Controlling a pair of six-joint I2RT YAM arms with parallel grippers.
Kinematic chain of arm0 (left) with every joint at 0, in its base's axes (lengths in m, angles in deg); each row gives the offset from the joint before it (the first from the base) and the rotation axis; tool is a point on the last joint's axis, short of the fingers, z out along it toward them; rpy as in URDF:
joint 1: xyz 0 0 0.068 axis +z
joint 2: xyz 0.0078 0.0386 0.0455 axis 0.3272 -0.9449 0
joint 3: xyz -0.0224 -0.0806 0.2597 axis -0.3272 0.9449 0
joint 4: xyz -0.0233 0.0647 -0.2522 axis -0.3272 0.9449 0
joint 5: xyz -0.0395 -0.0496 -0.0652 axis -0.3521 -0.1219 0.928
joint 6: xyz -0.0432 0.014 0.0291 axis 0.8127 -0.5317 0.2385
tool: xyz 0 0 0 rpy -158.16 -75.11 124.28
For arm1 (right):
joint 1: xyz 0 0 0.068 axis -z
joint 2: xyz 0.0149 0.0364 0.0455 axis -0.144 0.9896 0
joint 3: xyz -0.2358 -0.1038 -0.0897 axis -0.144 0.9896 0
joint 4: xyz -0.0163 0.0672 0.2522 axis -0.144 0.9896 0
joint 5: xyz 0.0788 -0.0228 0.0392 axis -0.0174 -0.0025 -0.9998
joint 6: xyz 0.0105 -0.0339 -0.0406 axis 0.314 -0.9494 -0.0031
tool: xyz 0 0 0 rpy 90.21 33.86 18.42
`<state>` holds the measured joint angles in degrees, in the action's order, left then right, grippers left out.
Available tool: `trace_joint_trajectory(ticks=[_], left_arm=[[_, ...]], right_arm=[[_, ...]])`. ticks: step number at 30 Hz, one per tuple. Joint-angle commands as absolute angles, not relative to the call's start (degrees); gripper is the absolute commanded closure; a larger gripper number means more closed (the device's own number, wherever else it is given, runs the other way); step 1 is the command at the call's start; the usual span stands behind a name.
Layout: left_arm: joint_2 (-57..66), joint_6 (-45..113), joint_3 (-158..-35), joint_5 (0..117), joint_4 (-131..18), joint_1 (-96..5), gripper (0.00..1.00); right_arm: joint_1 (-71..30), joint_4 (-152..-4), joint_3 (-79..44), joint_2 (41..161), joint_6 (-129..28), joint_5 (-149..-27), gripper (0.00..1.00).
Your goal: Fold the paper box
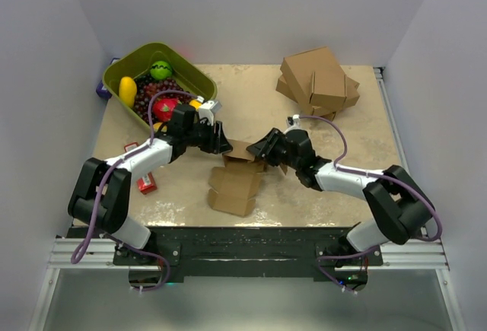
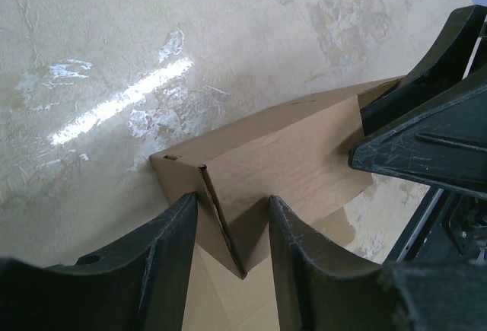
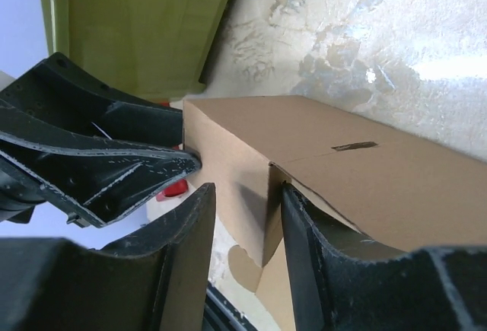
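Partly done: the box (image 1: 234, 185) lay mid-table, its far end raised into walls and its near flaps flat. The left gripper (image 1: 222, 143) and right gripper (image 1: 261, 148) straddled those walls, jaws part-spread.

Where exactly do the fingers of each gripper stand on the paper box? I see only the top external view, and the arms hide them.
Observer: In the left wrist view, the left gripper straddles an upright wall of the paper box, one finger on each side, jaws apart.
Operator: And the other arm?
Observer: In its own wrist view, the right gripper straddles a corner fold of the box, jaws also apart.
Operator: Is there any cut in the panel?
Observer: Yes, a short slot lies in the panel beside the right gripper.
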<state>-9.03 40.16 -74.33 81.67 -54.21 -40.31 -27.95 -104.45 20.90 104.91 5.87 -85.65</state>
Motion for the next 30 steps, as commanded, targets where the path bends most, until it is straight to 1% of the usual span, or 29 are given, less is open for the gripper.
trace_joint_trajectory(ticks=[1, 4, 5, 11, 12, 16, 17, 20, 21, 22, 24, 25, 27, 28, 29, 30], left_arm=[[-9.5, 41.0, -74.8, 83.9, -56.5, -39.9, 0.55], [-9.5, 41.3, -74.7, 84.4, -56.7, -39.9, 0.55], [-9.5, 41.3, -74.6, 84.4, -56.9, -39.9, 0.55], [-9.5, 41.4, -74.4, 84.7, -57.1, -39.9, 0.55], [-9.5, 41.3, -74.4, 84.7, -57.1, -39.9, 0.55], [-9.4, 41.4, -74.4, 84.7, -57.3, -39.9, 0.55], [-9.5, 41.4, -74.4, 84.7, -57.2, -39.9, 0.55], [-9.9, 41.5, -74.5, 84.5, -57.2, -39.9, 0.55], [-9.9, 41.6, -74.6, 84.5, -57.3, -39.9, 0.55], [-9.8, 41.7, -74.5, 84.6, -57.4, -39.9, 0.55], [-9.6, 41.8, -74.5, 84.5, -57.9, -39.9, 0.55], [-9.4, 41.7, -74.6, 84.6, -58.0, -39.9, 0.54], [-9.2, 42.0, -74.2, 85.0, -58.7, -39.9, 0.51], [-9.1, 42.1, -74.1, 85.3, -59.1, -39.9, 0.47], [-9.0, 42.1, -74.4, 85.4, -59.4, -39.9, 0.35], [-8.7, 42.0, -74.5, 85.1, -59.4, -39.9, 0.3]], right_arm=[[-27.8, -110.9, 21.0, 106.1, 8.2, -86.7, 0.59], [-27.7, -111.1, 21.0, 106.4, 8.2, -86.5, 0.62], [-27.7, -111.1, 21.1, 106.5, 8.2, -86.3, 0.66], [-27.7, -112.0, 21.1, 107.7, 8.3, -86.4, 0.82], [-27.7, -112.3, 21.2, 108.0, 8.3, -86.4, 0.85], [-27.7, -112.8, 21.5, 108.5, 8.4, -86.5, 0.87], [-27.7, -112.7, 21.5, 108.4, 7.9, -86.4, 0.85], [-27.8, -110.9, 21.2, 107.4, 5.7, -85.1, 0.75], [-27.7, -109.2, 21.0, 106.4, 5.1, -84.7, 0.69], [-27.7, -108.2, 20.8, 105.6, 3.4, -84.3, 0.59], [-27.7, -104.9, 20.5, 103.5, 1.9, -82.9, 0.51], [-27.7, -104.0, 20.6, 102.7, 0.5, -82.4, 0.43], [-27.7, -101.0, 20.6, 100.9, -0.9, -81.4, 0.34], [-27.7, -100.1, 20.6, 99.2, -2.2, -81.0, 0.31], [-27.8, -99.1, 20.5, 98.3, -2.9, -80.9, 0.27], [-27.7, -96.7, 20.2, 97.4, -3.7, -80.6, 0.26]])
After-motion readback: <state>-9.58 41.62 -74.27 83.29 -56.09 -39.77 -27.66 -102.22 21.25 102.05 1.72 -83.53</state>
